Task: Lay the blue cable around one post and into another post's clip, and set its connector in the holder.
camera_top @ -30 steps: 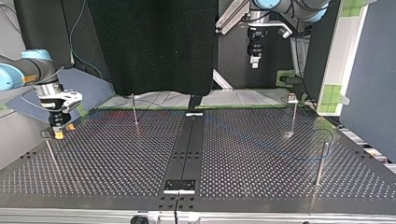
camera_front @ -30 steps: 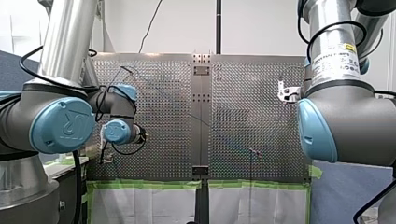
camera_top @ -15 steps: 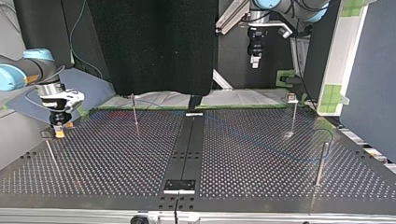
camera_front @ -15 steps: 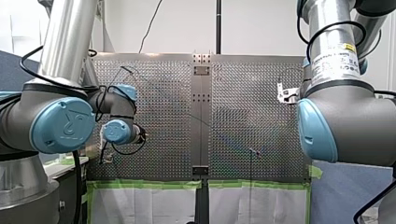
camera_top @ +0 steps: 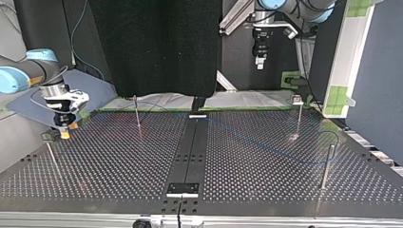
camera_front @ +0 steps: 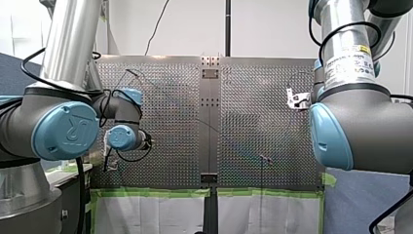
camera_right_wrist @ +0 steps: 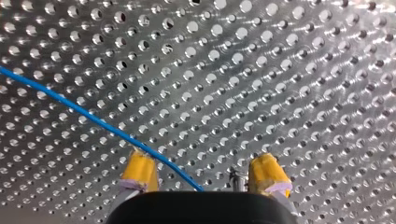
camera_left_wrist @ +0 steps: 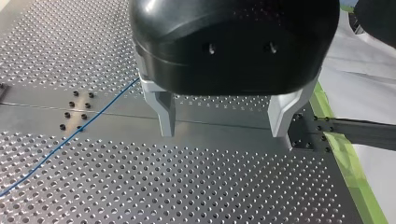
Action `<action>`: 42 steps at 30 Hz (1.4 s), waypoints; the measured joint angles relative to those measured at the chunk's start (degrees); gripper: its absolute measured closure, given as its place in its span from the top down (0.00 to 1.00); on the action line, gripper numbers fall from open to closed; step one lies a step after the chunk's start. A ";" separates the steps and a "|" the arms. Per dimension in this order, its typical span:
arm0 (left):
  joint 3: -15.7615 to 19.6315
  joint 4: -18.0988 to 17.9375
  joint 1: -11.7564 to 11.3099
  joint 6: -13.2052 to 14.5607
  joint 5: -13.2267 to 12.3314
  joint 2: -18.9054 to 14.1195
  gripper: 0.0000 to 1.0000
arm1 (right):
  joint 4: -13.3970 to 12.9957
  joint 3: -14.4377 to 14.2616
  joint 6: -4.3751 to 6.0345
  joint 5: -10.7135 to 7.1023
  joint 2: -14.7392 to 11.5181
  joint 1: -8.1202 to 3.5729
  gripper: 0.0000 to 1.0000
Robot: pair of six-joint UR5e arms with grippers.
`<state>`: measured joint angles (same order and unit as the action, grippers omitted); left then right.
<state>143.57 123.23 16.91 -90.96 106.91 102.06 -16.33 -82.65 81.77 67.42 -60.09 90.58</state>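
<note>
The thin blue cable (camera_right_wrist: 84, 114) lies flat on the perforated table and runs in between the yellow pads (camera_right_wrist: 138, 170) of my right gripper (camera_right_wrist: 203, 175), which is open just above the plate. In the top view that gripper (camera_top: 63, 130) hangs at the table's left edge, near a thin post (camera_top: 50, 153). My left gripper (camera_left_wrist: 224, 126) is open and holds nothing, with its metal fingers over the centre rail and the cable (camera_left_wrist: 60, 144) passing off to one side. In the top view it (camera_top: 259, 57) hangs high behind the table. I cannot make out the connector.
Thin posts stand on the table (camera_top: 119, 161): one at the back left (camera_top: 137, 111), one with a clip on top at the back right (camera_top: 298, 116), one at the right (camera_top: 327, 166). A black holder (camera_top: 182, 188) sits on the centre rail near the front edge.
My right gripper has shifted a little toward the top view's right, over the table's edge. My left arm has not moved.
</note>
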 joint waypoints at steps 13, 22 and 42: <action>0.09 0.00 -0.06 0.02 0.00 -0.01 1.00 | 4.38 0.04 -2.90 3.48 -0.14 0.97 0.99; 0.19 0.00 -0.28 0.18 0.01 -0.01 1.00 | 4.66 0.05 -3.25 4.03 -0.25 1.82 0.99; 0.28 0.05 -0.50 0.26 -0.26 0.00 1.00 | 7.65 -0.05 -4.77 6.16 -1.74 6.67 0.99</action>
<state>143.85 123.28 16.41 -90.70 106.65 102.07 -8.68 -82.69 77.00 73.59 -61.82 97.25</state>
